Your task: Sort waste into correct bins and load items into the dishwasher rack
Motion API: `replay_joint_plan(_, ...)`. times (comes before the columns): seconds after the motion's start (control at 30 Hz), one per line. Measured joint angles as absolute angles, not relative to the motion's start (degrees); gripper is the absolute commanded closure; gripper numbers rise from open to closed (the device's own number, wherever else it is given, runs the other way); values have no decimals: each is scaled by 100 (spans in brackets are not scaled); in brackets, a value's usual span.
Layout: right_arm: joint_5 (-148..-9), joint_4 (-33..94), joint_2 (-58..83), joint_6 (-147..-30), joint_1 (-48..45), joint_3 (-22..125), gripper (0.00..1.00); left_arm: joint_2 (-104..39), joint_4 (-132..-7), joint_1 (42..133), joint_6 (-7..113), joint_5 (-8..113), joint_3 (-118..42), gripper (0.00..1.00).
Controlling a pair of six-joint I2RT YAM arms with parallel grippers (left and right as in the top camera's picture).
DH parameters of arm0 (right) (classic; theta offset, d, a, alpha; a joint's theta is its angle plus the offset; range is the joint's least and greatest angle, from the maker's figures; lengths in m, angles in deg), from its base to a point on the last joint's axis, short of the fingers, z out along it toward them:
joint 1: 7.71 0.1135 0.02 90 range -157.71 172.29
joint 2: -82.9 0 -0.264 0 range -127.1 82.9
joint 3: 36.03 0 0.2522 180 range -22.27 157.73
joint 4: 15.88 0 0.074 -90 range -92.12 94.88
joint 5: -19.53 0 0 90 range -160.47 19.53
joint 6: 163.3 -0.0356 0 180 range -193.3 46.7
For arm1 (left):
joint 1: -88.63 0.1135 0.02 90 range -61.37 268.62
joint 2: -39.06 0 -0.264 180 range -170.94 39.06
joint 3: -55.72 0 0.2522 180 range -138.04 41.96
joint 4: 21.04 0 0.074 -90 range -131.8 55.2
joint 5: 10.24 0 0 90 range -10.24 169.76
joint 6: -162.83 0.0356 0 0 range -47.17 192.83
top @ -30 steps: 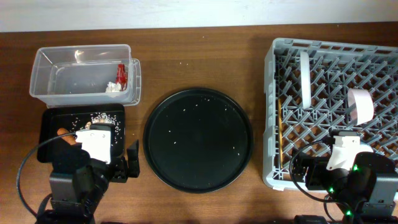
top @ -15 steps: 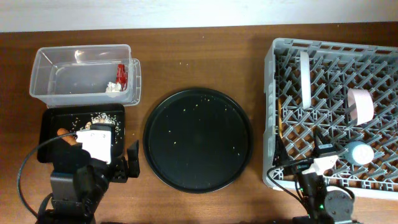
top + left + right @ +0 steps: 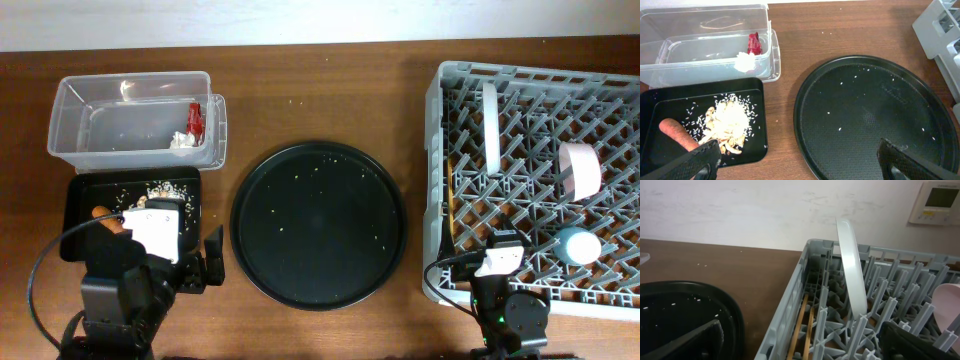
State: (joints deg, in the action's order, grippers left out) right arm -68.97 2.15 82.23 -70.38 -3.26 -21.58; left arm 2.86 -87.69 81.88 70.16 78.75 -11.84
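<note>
Pictured from the left on the wooden counter (image 3: 300, 90): one clear tub (image 3: 120, 125) holding one red wrapper (image 3: 196, 118), long axis run front to back against the right wall, and one white paper scrap (image 3: 183, 141) just beside it. Directly in front, one shallow black tray (image 3: 80, 195) with one heap of beige food scraps (image 3: 730, 120), loose grains scattered around, and one orange carrot stick (image 3: 676, 134) laid slantwise at the left end. Left gripper (image 3: 797, 161) hung over that tray's near edge, jaws spread wide and empty. At centre, one round black tray (image 3: 318, 225), speckled with crumbs. At right, one grey dishwasher rack (image 3: 437, 100) loaded with one plate (image 3: 490, 125) stood on edge, long axis front to back; two chopsticks (image 3: 802, 325) laid flat along the left row, pointed the same way; one pink bowl (image 3: 580, 170) tipped on its side; one light-blue cup (image 3: 578, 245), facing not clear. Right gripper (image 3: 802, 342) at the rack's near left corner, jaws likewise wide apart, gripping nothing.
</note>
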Motion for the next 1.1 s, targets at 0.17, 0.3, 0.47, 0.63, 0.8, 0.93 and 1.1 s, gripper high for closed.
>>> replay_joint_plan(0.17,-6897,215,8223,-7029,-326,-2158,2,286,-8769,8188,7016,7875,-1184,1)
replay_joint_plan(0.3,-6897,215,8225,-7025,-326,-2158,2,336,-8771,8188,7016,7875,-1182,1)
replay_joint_plan(0.47,-6895,215,8234,-7027,-326,-2158,2,2277,-7385,8190,7016,8218,895,1)
replay_joint_plan(0.63,-6897,215,8232,-7027,-326,-2158,2,3809,-4859,8357,7014,8284,3192,1)
replay_joint_plan(0.8,-6897,217,8232,-7032,-326,-2158,2,3849,-3892,8555,7024,8347,4125,1)
replay_joint_plan(0.93,-6897,215,8232,-7027,-326,-2158,2,3849,-3910,8555,7024,8343,4125,1)
replay_joint_plan(1.1,-6897,215,8232,-7029,-326,-2158,2,3849,-3910,8555,7024,8343,4125,1)
